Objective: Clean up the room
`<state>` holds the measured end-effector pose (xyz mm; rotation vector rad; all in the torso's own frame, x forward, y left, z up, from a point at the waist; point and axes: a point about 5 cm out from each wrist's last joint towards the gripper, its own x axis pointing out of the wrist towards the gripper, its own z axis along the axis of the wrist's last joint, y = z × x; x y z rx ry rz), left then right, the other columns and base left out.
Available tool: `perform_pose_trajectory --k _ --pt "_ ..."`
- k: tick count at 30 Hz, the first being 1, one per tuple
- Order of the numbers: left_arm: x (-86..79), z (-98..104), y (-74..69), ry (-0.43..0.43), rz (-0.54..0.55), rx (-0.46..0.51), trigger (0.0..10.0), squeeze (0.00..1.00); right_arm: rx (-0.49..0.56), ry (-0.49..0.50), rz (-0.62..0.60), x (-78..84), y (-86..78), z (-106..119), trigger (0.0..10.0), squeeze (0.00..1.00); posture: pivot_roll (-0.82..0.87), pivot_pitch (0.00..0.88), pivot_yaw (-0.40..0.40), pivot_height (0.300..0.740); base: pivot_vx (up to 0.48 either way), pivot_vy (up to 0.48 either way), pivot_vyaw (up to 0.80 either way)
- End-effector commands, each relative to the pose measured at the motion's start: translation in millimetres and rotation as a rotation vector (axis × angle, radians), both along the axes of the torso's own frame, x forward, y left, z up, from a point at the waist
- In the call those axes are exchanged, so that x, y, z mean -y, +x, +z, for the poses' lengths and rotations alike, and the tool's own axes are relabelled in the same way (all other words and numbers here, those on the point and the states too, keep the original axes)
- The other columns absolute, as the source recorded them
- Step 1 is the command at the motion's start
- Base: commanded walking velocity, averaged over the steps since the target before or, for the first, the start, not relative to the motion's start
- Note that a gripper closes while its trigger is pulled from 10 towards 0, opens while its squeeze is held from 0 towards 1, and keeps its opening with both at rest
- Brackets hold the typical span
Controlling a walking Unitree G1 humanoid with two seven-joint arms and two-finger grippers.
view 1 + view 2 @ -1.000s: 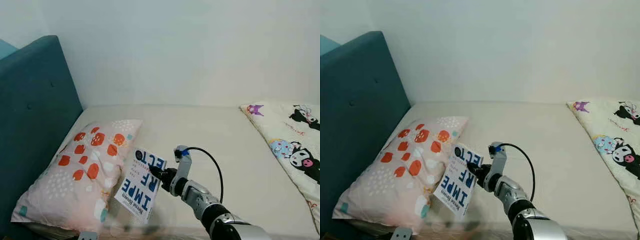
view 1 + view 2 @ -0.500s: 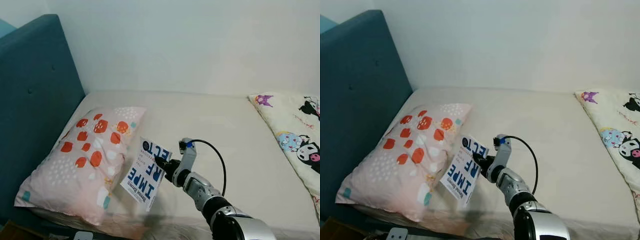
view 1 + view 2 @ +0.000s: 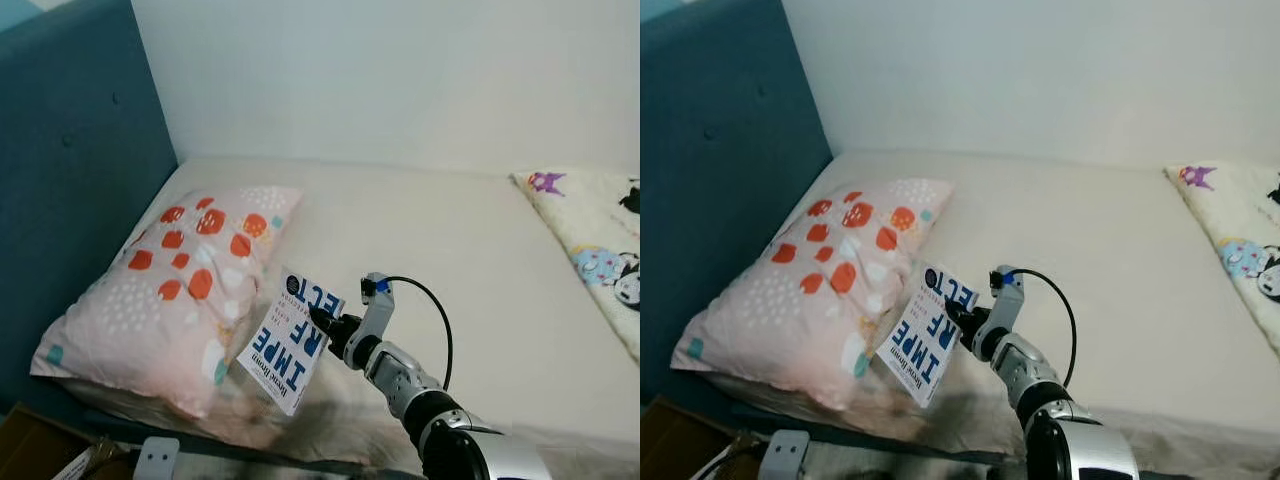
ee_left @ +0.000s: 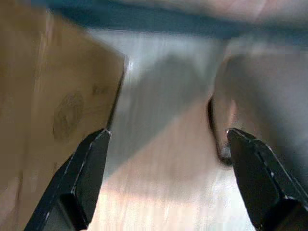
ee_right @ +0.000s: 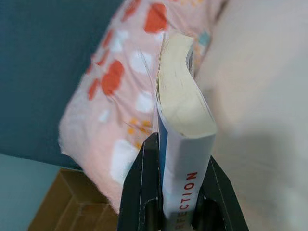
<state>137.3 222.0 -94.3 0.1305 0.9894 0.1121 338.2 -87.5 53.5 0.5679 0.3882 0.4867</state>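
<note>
A bed point(image 3: 420, 230) covered in a plain cream sheet stood against a white wall, its teal upholstered headboard point(image 3: 70, 160) rising at the robot's left. A pink pillow point(image 3: 170, 290) printed with orange-red blotches and white dots lay directly on the sheet just beside the headboard, one corner pointing toward the middle of the mattress. Well apart from it, at the bed's far right edge, lay a cream quilt point(image 3: 590, 260) patterned with cartoon characters. The sheet between the pillow and the quilt showed only faint creases.
</note>
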Motion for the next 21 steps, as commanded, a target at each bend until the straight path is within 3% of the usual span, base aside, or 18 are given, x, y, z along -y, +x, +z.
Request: perform_pose_trajectory --k 1,13,17,18,19,21 --pt "7.5 -10 -24.3 -0.031 -0.009 -0.099 10.0 0.0 0.009 0.021 -0.021 0.8 3.0 4 10.0 0.0 0.13 0.182 -0.038 0.585 0.0 0.0 0.0" --pt "3.4 -10 -28.5 -0.03 -0.01 -0.084 10.0 0.0 -0.014 0.054 -0.112 9.3 5.6 4 10.0 0.0 0.16 0.223 -0.028 0.52 0.0 0.0 0.0" --pt "-1.0 -9 -31.5 -0.025 -0.01 -0.074 10.0 0.0 -0.165 -0.093 -0.279 25.6 -6.8 -22 10.0 0.0 0.19 0.251 -0.028 0.52 0.0 0.0 0.0" --pt "-1.5 -9 -32.0 -0.024 -0.01 -0.074 10.0 0.0 -0.18 -0.103 -0.301 27.9 -8.2 -24 10.0 0.0 0.19 0.251 -0.028 0.52 0.0 0.0 0.0" --pt "-5.3 -9 -35.3 -0.019 -0.005 -0.069 10.0 0.0 -0.228 -0.065 -0.405 38.0 -12.7 -31 10.0 0.0 0.22 0.277 -0.025 0.52 0.0 0.0 0.0" --pt "-6.5 -9 -36.1 -0.018 -0.004 -0.067 10.0 0.0 -0.244 -0.046 -0.439 41.2 -14.2 -33 10.0 0.0 0.22 0.277 -0.025 0.52 0.0 0.0 0.0"
